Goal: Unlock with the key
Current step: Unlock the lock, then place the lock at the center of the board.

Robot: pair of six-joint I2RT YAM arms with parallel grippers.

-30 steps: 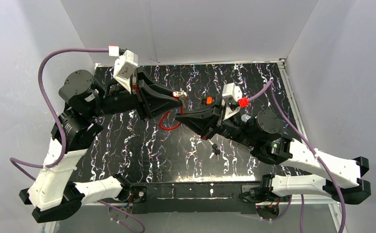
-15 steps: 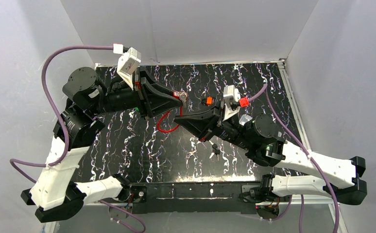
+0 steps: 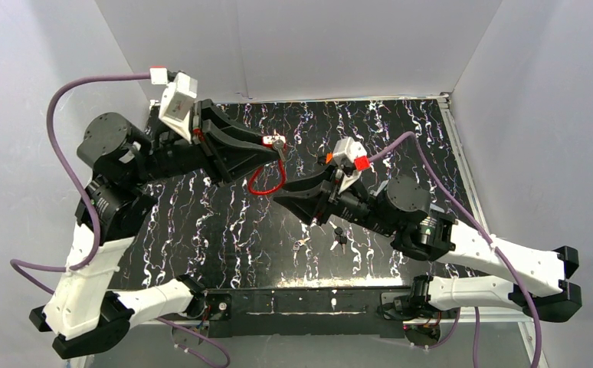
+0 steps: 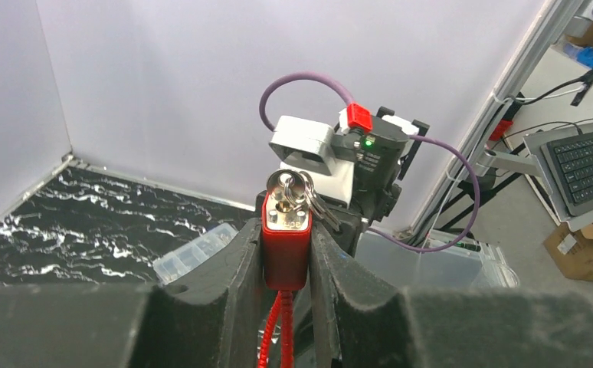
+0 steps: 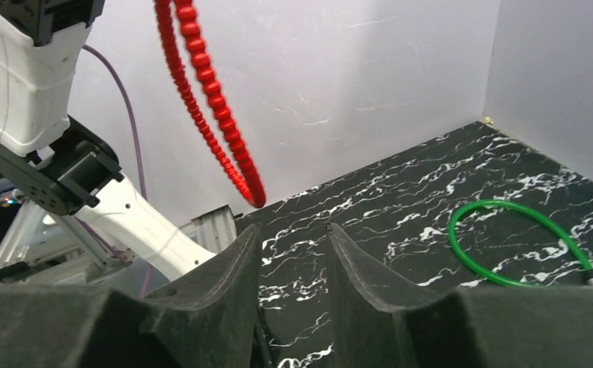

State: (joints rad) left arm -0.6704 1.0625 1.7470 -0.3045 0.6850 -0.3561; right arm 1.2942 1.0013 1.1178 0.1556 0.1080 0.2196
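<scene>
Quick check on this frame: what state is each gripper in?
Left gripper: shut on the red padlock, with the key in it.
Right gripper: open, holding nothing.

Robotics lab, white-panelled enclosure walls (image 3: 301,46), black marbled tabletop (image 3: 224,230), aluminium frame (image 4: 517,73), keyboard (image 4: 588,165) on a stand outside

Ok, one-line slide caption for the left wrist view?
Left fingers clamp the red cable padlock, key bunch at its silver end, right arm close behind.
</scene>
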